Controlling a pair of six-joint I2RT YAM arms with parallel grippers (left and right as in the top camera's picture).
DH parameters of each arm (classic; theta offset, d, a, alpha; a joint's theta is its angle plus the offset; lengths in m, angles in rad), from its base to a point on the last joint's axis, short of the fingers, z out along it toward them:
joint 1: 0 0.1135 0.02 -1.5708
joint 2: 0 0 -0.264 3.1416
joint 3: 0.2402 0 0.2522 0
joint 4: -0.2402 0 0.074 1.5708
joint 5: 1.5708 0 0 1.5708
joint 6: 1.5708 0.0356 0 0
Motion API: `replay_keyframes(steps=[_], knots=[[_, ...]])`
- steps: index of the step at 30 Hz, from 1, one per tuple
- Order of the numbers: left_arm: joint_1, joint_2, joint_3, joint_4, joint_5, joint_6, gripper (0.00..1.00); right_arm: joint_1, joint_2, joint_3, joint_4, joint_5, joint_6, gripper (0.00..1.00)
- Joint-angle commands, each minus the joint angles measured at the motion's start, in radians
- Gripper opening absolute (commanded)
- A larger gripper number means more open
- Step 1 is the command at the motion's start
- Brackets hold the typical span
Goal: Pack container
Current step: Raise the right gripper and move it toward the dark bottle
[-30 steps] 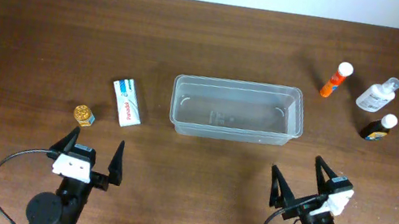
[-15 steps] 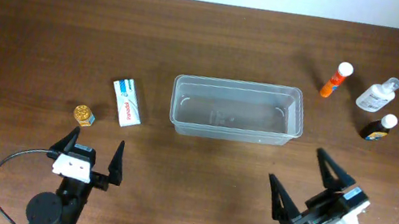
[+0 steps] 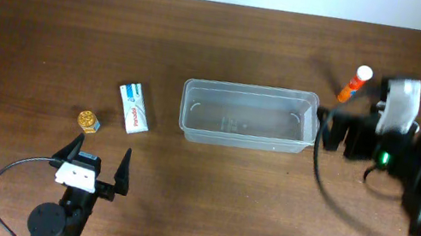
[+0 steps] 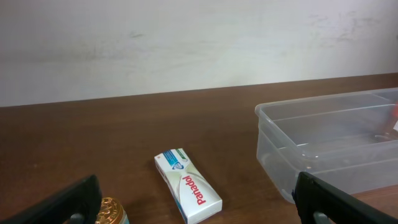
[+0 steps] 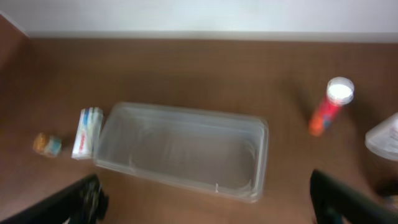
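Judging by its thin, see-through plastic walls, the container (image 3: 249, 116) looked light and somewhat flexible, with a smooth surface that would probably slip under a loose pinch. It would likely skate across the table (image 3: 225, 34) if an item were dropped in hard or a finger bumped it. If it had to be moved, the best hold seemed to be the rolled rim at a short end, one finger inside the wall and one outside, since the rim looked stiffer than the sides. It appeared empty, so for packing it was probably better left where it was. It sat upright near the middle of the table, its long sides parallel to the far edge.

The left gripper (image 3: 103, 151) rested near the front edge toward the left corner, its jaws spread wide and holding nothing. The right gripper (image 5: 204, 186) hung above the table just off the container's right end, blurred in the overhead view. Its own camera showed both fingers splayed apart with nothing between them.

Counted:
- One container.
- One white box (image 3: 133, 108), lying flat near the container's left end.
- One small gold-lidded jar (image 3: 88, 121), further toward the left edge.
- One orange tube (image 3: 355, 83) with a white cap, off the container's far right corner.
- One clear bottle (image 5: 384, 138), cut off by the frame in the right wrist view.

The right arm covered the table beside the tube, so anything more there could not be counted.
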Motion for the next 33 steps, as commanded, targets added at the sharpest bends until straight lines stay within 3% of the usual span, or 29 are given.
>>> replay_keyframes(steps=[1, 5, 13, 33], knots=[[0.008, -0.009, 0.000, -0.007, 0.018, 0.014, 0.99, 0.005, 0.201, 0.271, -0.187, 0.040, -0.035, 0.98], [0.008, -0.009, 0.000, -0.007, 0.018, 0.014, 0.99, 0.005, 0.334, 0.409, -0.297, 0.039, -0.034, 0.98], [0.008, -0.009, 0.000, -0.007, 0.018, 0.014, 1.00, 0.006, 0.454, 0.417, -0.426, 0.020, -0.027, 0.98], [0.008, -0.009, 0.000, -0.007, 0.018, 0.014, 1.00, 0.006, 0.452, 0.417, -0.485, 0.008, -0.026, 0.98]])
